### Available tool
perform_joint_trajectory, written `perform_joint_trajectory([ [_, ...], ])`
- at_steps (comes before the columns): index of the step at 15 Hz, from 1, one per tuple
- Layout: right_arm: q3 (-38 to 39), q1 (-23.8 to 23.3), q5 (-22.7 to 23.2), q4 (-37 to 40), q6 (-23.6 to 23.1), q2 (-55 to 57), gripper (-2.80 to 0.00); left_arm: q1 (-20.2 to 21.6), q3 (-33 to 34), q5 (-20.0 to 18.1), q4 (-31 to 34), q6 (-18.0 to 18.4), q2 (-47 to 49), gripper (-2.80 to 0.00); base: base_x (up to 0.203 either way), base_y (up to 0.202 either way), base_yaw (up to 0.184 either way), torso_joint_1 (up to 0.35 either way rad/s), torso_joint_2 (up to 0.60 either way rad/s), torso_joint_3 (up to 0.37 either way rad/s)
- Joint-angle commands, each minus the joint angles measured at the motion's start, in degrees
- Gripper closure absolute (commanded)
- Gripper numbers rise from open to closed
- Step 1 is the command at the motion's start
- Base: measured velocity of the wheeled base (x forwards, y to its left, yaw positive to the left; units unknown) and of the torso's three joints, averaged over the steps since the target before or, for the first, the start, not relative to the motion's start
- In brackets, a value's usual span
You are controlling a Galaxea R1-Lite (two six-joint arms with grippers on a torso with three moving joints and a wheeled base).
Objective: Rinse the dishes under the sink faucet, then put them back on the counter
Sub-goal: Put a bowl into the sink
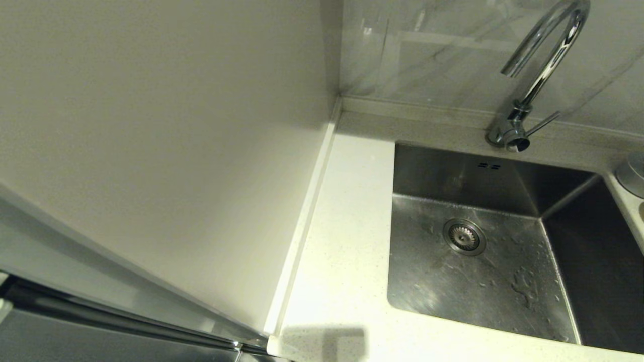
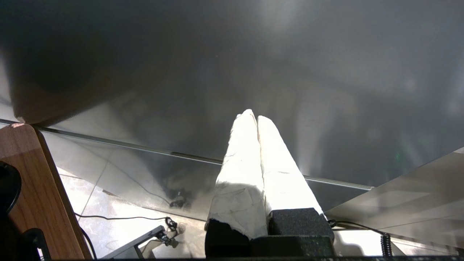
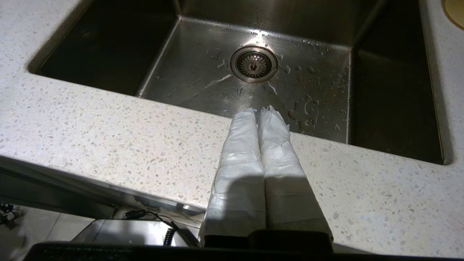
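Speckled white counter [image 1: 347,261] wraps the wet steel sink [image 1: 483,261] before us, faucet [image 1: 541,75] behind it. Our left gripper [image 2: 256,116] hangs pressed together, empty, beside a grey panel. Our right gripper [image 3: 260,111], likewise closed and empty, hovers at the sink's near edge.

The rectangular brushed stainless steel sink [image 1: 503,271] is set into the white speckled stone counter [image 1: 347,226], which lies along its left and near sides. The round strainer drain [image 1: 464,237] sits in the sink's floor, toward the back. Behind the sink stands the tall chrome gooseneck faucet [image 1: 538,70]. Left of the sink, beyond the counter, rises the plain off-white wall panel [image 1: 166,151].
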State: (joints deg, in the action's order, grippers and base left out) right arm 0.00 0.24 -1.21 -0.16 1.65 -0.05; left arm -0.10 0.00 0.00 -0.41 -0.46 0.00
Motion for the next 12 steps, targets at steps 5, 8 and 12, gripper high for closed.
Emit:
perform_joint_trajectory([
  [5, -0.2, 0.0, 0.4, 0.2, -2.4, 0.8, 0.0, 0.0, 0.2, 0.0, 0.0, 0.0, 0.0, 0.0, 0.0, 0.0, 0.0, 0.0, 0.0, 0.0],
  [8, -7.3, 0.0, 0.6, 0.3, -2.3, 11.9, 0.0, 0.0, 0.2, 0.0, 0.0, 0.0, 0.0, 0.0, 0.0, 0.0, 0.0, 0.0, 0.0, 0.0],
  [12, -43.4, -1.6, 0.6, 4.4, 0.9, 42.0, 0.0, 0.0, 0.2, 0.0, 0.0, 0.0, 0.0, 0.0, 0.0, 0.0, 0.0, 0.0, 0.0, 0.0],
])
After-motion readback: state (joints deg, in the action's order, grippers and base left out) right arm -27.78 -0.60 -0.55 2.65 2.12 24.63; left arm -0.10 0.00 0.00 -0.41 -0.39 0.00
